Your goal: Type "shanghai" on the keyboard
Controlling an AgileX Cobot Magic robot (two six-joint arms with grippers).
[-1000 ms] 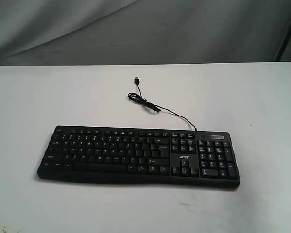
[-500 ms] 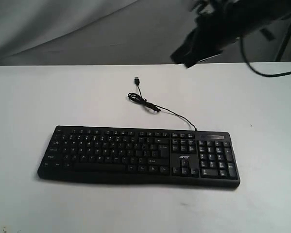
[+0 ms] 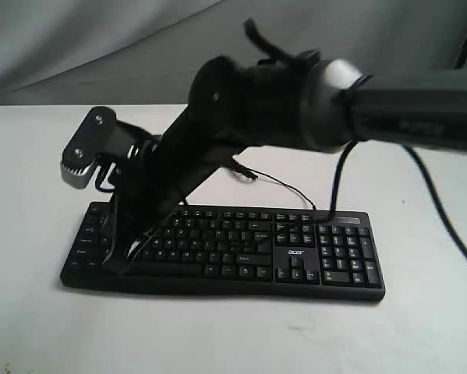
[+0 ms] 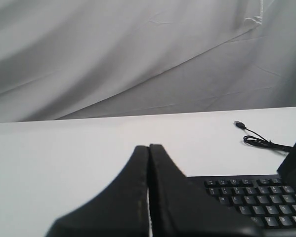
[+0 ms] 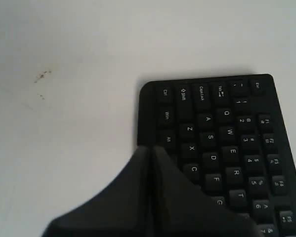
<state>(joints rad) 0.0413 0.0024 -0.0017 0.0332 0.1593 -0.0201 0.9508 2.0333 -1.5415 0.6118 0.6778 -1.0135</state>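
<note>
The black keyboard (image 3: pixel 295 253) lies flat on the white table, its thin cable (image 3: pixel 284 187) trailing toward the back. My right arm reaches across from the right. My right gripper (image 3: pixel 118 263) is shut and empty, tips down at the keyboard's left end. In the right wrist view the right gripper (image 5: pixel 150 149) sits over the keyboard (image 5: pixel 227 133) at its front edge, beside the Alt key; contact cannot be told. My left gripper (image 4: pixel 148 147) is shut and empty above bare table, left of the keyboard (image 4: pixel 256 197). It does not show in the exterior view.
The right arm's silver camera housing (image 3: pixel 85 156) hangs above the keyboard's left end. The coiled cable (image 4: pixel 259 142) and USB plug (image 4: pixel 239 123) lie loose behind the keyboard. A grey cloth backdrop (image 3: pixel 100 47) hangs behind the white table (image 3: pixel 217 335).
The right arm has swung in from the upper right and come down across the keyboard to its left end. The keyboard and cable have not moved.
</note>
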